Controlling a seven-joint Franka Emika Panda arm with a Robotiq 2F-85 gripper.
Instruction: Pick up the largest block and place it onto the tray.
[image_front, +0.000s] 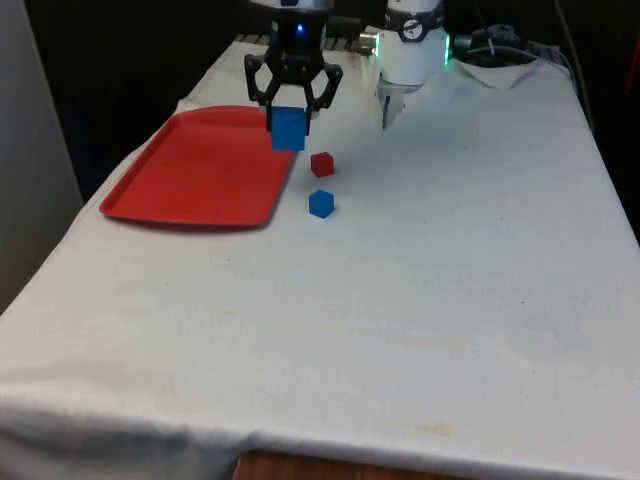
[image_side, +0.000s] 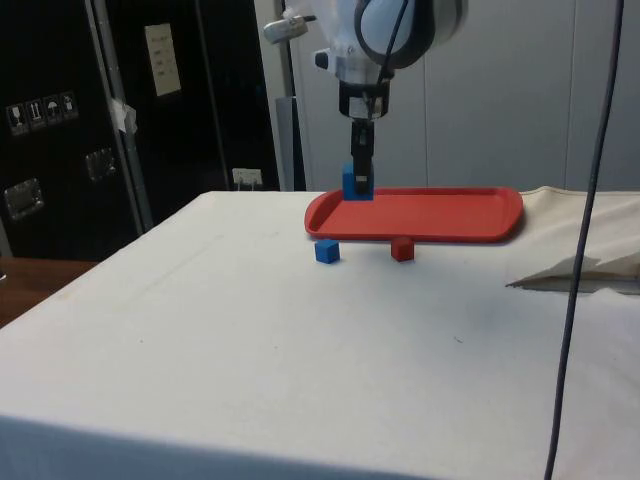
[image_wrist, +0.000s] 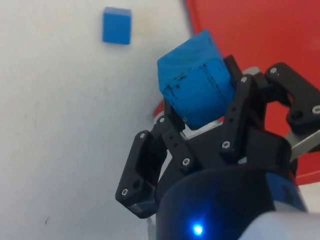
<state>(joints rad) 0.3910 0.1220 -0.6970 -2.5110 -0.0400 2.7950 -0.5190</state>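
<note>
The largest block, a blue cube (image_front: 288, 129) (image_side: 356, 183) (image_wrist: 196, 85), hangs in the air with my gripper (image_front: 291, 108) (image_side: 361, 170) (image_wrist: 200, 112) shut on it. It hovers over the red tray's (image_front: 203, 166) (image_side: 440, 215) (image_wrist: 260, 45) edge nearest the small blocks. On the cloth beside the tray lie a small red cube (image_front: 322, 164) (image_side: 402, 249) and a small blue cube (image_front: 321, 203) (image_side: 327, 250) (image_wrist: 116, 25).
The robot's white base (image_front: 412, 45) stands at the far end. A crumpled fold of cloth (image_side: 580, 272) lies at the side view's right. Wide open cloth (image_front: 400, 320) stretches toward the front view's near edge.
</note>
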